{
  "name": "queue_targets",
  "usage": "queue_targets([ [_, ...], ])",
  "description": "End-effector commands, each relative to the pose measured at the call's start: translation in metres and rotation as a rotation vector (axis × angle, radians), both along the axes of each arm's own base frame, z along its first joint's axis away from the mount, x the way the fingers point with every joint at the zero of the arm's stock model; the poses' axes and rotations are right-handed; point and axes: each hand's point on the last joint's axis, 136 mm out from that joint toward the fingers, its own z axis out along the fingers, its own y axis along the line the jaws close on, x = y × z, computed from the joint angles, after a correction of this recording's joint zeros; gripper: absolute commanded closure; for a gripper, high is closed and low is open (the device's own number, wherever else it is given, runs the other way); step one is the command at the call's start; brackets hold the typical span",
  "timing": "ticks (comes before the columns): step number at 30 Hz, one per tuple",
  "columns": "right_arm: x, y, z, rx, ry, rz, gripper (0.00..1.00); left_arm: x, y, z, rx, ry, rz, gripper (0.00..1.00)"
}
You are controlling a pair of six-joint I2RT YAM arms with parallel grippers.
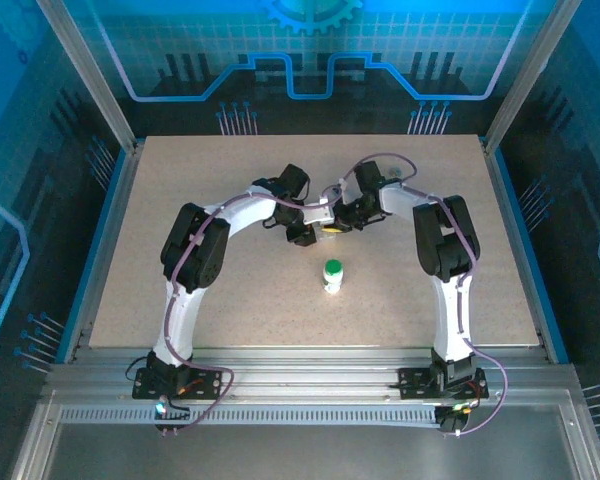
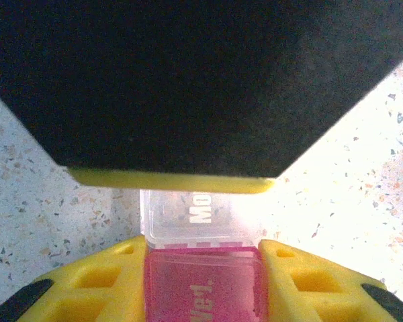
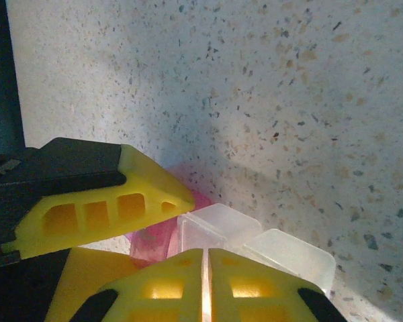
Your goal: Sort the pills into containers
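The translucent clear-and-pink box (image 2: 203, 282) sits between my left gripper's (image 2: 201, 249) yellow fingers (image 2: 107, 282), which are shut on its pink part. Its clear compartment (image 2: 200, 215) marked "Mo" juts past the tips. My right gripper (image 3: 203, 258) is shut, with its fingertips pressed together right at the box's clear end (image 3: 218, 225); a clear flap (image 3: 292, 258) lies beside them. Both grippers, left (image 1: 305, 233) and right (image 1: 340, 222), meet at mid-table over the box (image 1: 330, 229). The white bottle with green cap (image 1: 332, 275) stands upright nearer the bases. The amber vial and pills are out of view.
The speckled tabletop (image 1: 200, 290) stretches open to the left and right of the arms. A raised blue rim (image 1: 98, 240) borders its sides. The right gripper's black body (image 2: 188, 80) hangs close above the left fingers.
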Motion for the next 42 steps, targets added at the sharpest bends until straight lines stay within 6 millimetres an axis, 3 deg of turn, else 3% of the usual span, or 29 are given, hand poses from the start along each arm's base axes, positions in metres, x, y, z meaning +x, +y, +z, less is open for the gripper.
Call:
queue_targets([
  [1,-0.028,-0.010,-0.047,-0.197,0.086,0.081,0.89,0.003,-0.002,0.012,-0.046,0.036,-0.001,0.68],
  [3,-0.034,-0.014,-0.056,-0.247,0.097,0.111,0.90,0.003,0.000,0.017,-0.071,0.079,0.014,0.68],
  [10,-0.033,-0.027,-0.062,-0.361,0.080,0.124,0.91,0.002,0.004,0.028,-0.119,0.190,0.037,0.63],
  [19,-0.031,-0.026,-0.059,-0.381,0.073,0.144,0.91,0.019,0.010,0.039,-0.166,0.187,0.114,0.71],
  [25,-0.026,-0.017,-0.049,-0.329,0.062,0.135,0.90,0.034,0.017,0.050,-0.214,0.107,0.170,0.57],
  [27,-0.023,-0.015,-0.042,-0.320,0.048,0.131,0.90,0.042,0.020,0.052,-0.205,0.066,0.190,0.56],
  [34,-0.018,-0.013,-0.028,-0.319,0.027,0.135,0.89,0.059,0.034,0.040,-0.120,0.003,0.243,0.55],
  [42,-0.015,-0.014,-0.025,-0.322,0.012,0.106,0.86,0.046,0.034,0.018,-0.048,0.069,0.215,0.54],
])
